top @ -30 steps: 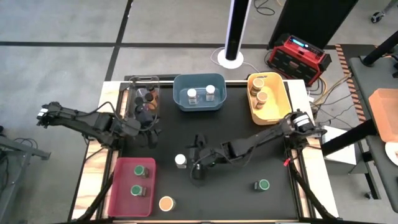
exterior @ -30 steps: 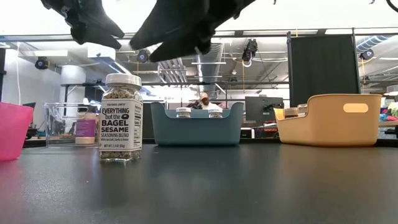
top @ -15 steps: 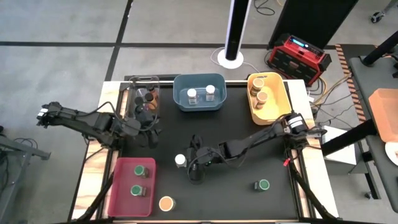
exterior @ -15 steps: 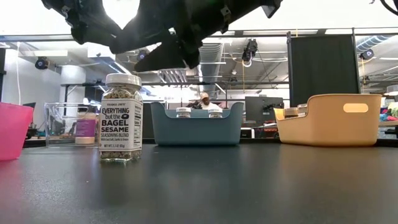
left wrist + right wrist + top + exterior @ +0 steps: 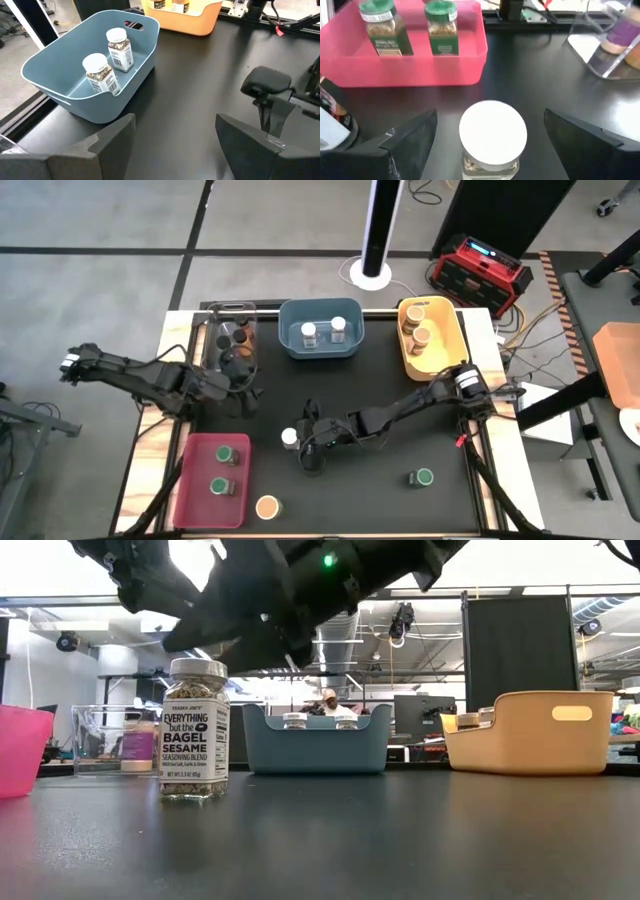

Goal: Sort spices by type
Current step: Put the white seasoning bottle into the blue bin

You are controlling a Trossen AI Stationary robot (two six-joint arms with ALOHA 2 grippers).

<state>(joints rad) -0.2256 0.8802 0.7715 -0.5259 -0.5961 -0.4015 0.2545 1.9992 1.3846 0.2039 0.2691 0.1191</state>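
A white-lidded spice jar (image 5: 290, 437) stands upright on the black table, with a sesame blend label (image 5: 195, 730). My right gripper (image 5: 492, 142) hangs open just above and beside it. In the right wrist view the lid (image 5: 492, 131) shows between the two fingers, untouched. My left gripper (image 5: 247, 395) waits open over the table next to the clear bin (image 5: 232, 340). Two white-lidded jars stand in the blue bin (image 5: 107, 70), and two green-lidded jars stand in the pink bin (image 5: 405, 30). Tan-lidded jars sit in the yellow bin (image 5: 430, 335).
A tan-orange-lidded jar (image 5: 267, 507) stands near the front edge beside the pink bin (image 5: 215, 478). A green-lidded jar (image 5: 424, 478) stands alone at the front right. The blue bin (image 5: 320, 328) sits at the far middle. The black table (image 5: 380, 380) has free room between the bins.
My right gripper has come down and moved toward the table's left, closing in on the white-lidded jar. In the low view it now hangs right over the lid. The jar has not moved.
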